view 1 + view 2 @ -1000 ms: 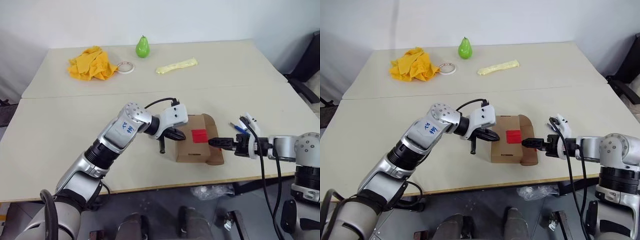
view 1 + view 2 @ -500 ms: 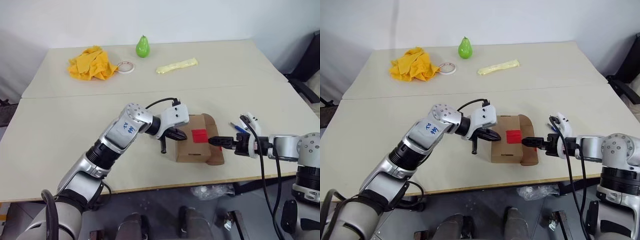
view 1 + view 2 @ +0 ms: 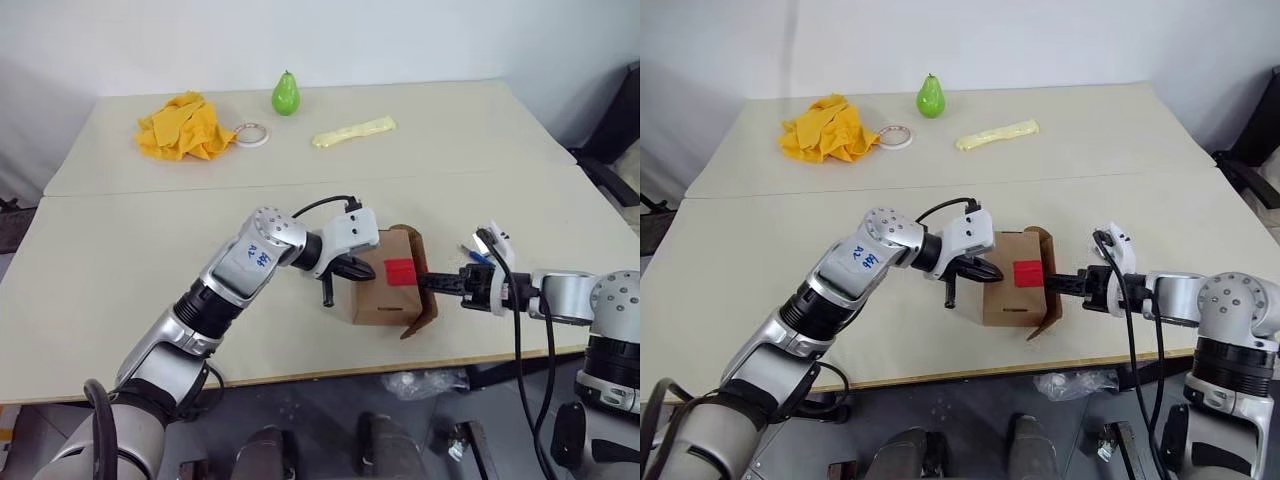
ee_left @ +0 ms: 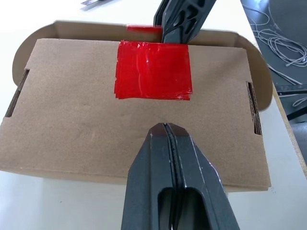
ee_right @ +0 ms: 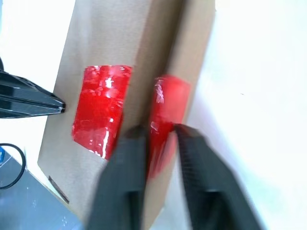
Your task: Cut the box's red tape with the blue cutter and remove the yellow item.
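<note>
Beige tabletop (image 3: 120, 270) is carrying everything. Brown cardboard box (image 3: 382, 300) is sitting near the front edge, between the two arms, its right-hand flap (image 3: 425, 290) standing lifted and tilted up off the top. Red tape (image 3: 399, 271) is lying as a patch on the box top, with a second red piece on the lifted flap in the right wrist view. Left gripper (image 3: 362, 270) is resting with its fingers (image 4: 169, 143) pressed together, tips on the box top just short of the tape. Right gripper (image 3: 428, 283) is reaching in level from the right, its fingers (image 5: 129, 158) closing around the taped edge of the flap. Orange-yellow rumpled cloth (image 3: 182, 127) is lying at the far left, well apart from the box. Pale yellow strip (image 3: 352, 131) is lying far back; green pear (image 3: 285, 95) is standing upright behind it. Tape roll (image 3: 251, 133) is lying just beside the cloth.
</note>
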Action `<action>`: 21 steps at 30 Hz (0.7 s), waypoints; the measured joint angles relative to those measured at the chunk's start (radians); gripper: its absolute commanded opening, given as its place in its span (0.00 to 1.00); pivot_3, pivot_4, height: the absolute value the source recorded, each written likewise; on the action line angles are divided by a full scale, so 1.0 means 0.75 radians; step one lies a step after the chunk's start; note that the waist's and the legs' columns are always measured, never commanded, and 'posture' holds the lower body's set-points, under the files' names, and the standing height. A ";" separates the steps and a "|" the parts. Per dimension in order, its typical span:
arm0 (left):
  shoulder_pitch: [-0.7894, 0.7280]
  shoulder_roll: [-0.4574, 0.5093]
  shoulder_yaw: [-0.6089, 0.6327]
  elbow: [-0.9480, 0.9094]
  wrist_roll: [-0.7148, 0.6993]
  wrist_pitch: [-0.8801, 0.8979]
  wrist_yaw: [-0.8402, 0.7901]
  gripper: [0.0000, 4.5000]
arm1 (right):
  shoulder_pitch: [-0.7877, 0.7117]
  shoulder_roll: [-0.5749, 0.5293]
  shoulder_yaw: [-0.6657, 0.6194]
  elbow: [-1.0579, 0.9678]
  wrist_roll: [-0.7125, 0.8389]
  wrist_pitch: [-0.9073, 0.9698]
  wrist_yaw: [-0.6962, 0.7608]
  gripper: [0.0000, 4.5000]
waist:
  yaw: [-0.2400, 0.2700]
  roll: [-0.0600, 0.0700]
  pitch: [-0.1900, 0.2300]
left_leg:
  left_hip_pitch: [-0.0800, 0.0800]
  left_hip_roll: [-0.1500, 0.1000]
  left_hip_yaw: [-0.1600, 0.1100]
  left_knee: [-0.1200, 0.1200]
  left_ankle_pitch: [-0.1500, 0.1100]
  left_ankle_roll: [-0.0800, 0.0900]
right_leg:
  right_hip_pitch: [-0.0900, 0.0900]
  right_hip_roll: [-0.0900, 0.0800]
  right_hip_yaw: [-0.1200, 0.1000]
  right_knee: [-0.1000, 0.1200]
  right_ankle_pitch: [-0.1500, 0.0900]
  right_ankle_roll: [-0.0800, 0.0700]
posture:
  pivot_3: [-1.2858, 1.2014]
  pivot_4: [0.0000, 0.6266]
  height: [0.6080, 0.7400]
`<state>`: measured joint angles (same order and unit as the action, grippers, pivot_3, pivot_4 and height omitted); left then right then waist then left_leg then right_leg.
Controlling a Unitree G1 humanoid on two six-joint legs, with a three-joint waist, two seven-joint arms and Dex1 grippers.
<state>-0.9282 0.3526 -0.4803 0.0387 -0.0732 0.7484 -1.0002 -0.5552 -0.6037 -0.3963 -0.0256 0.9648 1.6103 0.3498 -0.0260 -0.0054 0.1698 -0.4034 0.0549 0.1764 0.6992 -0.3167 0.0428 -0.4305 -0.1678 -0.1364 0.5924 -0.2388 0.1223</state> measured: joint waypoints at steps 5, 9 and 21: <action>0.008 -0.001 0.000 -0.014 0.000 0.000 0.003 0.00 | 0.015 -0.043 0.009 -0.019 0.061 0.000 -0.089 0.00 | 0.001 0.000 0.000 | -0.001 0.000 0.000 -0.001 0.000 0.000 | -0.001 0.000 0.000 -0.001 0.000 0.000 | 0.52 0.24 1.00; 0.018 -0.006 -0.001 -0.030 0.000 0.000 0.007 0.00 | 0.024 -0.085 0.031 -0.065 0.162 0.000 -0.193 0.00 | 0.010 0.001 0.000 | -0.003 0.000 0.000 -0.002 -0.001 0.001 | -0.001 0.000 -0.001 -0.001 0.000 0.000 | 0.52 0.24 1.00; 0.017 -0.061 0.017 0.000 -0.001 -0.029 0.016 0.00 | -0.031 -0.420 0.219 -0.176 0.903 -0.117 -0.910 0.00 | 0.043 0.002 0.001 | -0.006 -0.003 0.000 -0.002 -0.004 0.005 | -0.001 -0.002 -0.002 -0.006 0.000 0.000 | 0.52 0.24 1.00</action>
<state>-0.9151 0.3072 -0.4677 0.0390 -0.0742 0.7265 -0.9880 -0.5782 -0.9184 -0.2324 -0.1574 1.6422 1.5222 -0.3327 0.0063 -0.0039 0.1709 -0.4078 0.0524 0.1766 0.6974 -0.3200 0.0469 -0.4311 -0.1696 -0.1376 0.5882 -0.2387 0.1225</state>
